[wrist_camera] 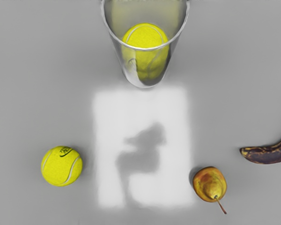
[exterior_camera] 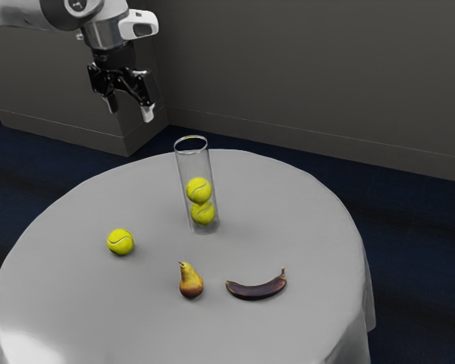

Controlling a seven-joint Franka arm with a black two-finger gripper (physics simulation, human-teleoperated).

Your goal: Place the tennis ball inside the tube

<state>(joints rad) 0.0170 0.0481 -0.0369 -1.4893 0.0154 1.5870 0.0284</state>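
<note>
Presently, pincer (exterior_camera: 130,110) is held aloft, pointed downward, spread; below its level, two tennis balls (exterior_camera: 199,190) are stacked in tube (exterior_camera: 194,164).

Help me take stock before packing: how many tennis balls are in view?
3. One loose tennis ball lies on the table; two sit stacked in the clear tube: a lower ball and an upper ball.

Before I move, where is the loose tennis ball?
The loose tennis ball rests on the table, outside the clear tube, toward the exterior view's left; the tube and the pear are its nearest neighbours.
</note>
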